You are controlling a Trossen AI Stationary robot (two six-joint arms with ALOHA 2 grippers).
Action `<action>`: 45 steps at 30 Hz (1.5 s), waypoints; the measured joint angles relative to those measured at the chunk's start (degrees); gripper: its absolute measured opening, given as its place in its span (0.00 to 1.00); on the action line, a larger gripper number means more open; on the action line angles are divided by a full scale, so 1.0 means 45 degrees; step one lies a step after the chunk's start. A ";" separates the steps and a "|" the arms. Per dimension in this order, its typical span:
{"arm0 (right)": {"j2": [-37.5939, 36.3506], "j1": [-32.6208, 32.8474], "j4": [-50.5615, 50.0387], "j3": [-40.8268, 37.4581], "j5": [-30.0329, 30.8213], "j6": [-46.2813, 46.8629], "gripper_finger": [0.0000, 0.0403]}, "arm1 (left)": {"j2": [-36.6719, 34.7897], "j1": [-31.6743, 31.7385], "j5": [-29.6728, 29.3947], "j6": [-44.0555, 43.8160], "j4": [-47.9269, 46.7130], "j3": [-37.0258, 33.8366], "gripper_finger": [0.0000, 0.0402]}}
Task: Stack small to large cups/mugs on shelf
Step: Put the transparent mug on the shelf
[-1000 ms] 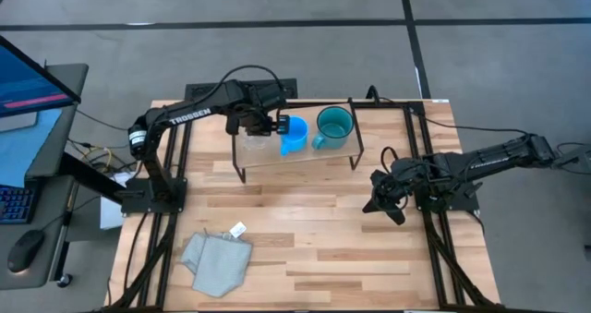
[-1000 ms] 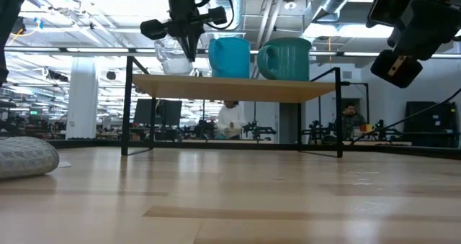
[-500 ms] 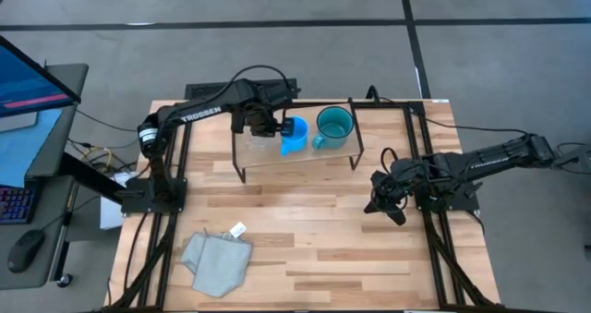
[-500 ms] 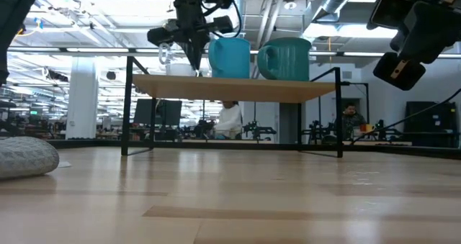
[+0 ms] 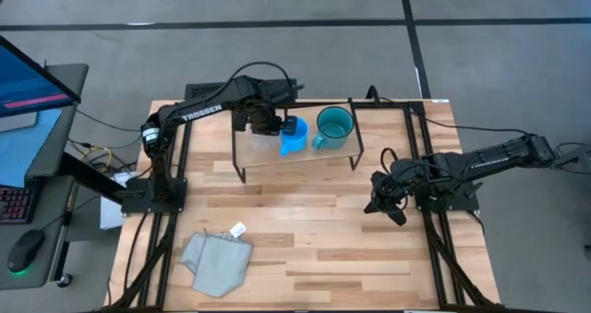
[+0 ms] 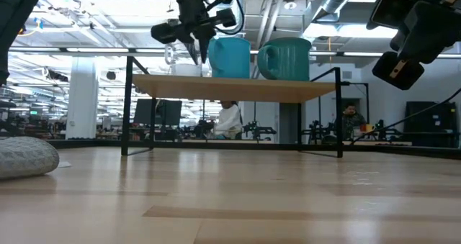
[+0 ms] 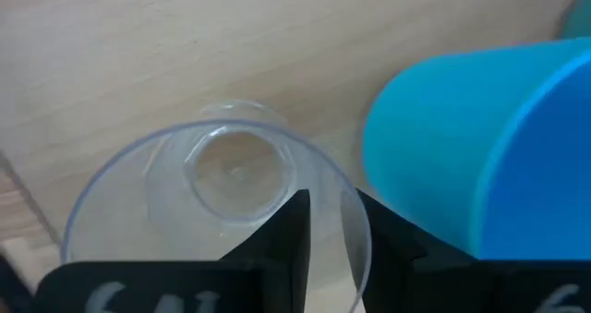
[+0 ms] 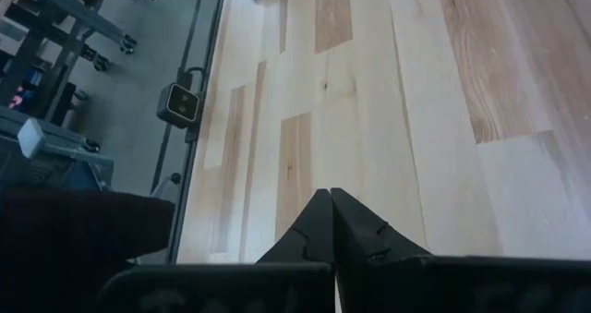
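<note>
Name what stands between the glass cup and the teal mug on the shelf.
The blue mug stands between the glass cup and the teal mug on the shelf, clearest in the low view.

A crumpled grey cloth [image 5: 218, 261] lies on the light wooden plank tabletop [image 5: 314, 248] near its front left corner, with a small white tag [image 5: 238, 228] just beside it. Off the table's left side stands a dark desk bearing a monitor with a blue screen [image 5: 28, 73], a keyboard [image 5: 9, 205] and a black computer mouse [image 5: 25, 248]. In the low view, people [image 6: 230, 120] sit in the room behind the table.
</note>
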 joint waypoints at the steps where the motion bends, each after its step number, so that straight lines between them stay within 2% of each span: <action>1: 0.0002 0.0000 -0.0002 0.0000 0.0001 -0.0001 0.03 | 0.0000 0.0000 -0.0026 -0.0004 -0.0105 0.0000 0.16; 27: 0.0002 0.0000 0.0003 0.0000 -0.0004 -0.0359 0.03 | -0.0029 -0.0126 0.0707 0.0049 -0.0245 0.0019 0.16; 40: 0.0001 0.0000 0.0003 0.0000 -0.0004 -0.0365 0.03 | -0.0039 -0.0078 0.1177 0.0475 -0.0223 0.0024 0.30; 45: 0.0002 0.0000 0.0003 0.0000 -0.0004 -0.0360 0.03 | -0.0044 -0.0053 0.0884 0.0763 -0.0506 0.0029 0.33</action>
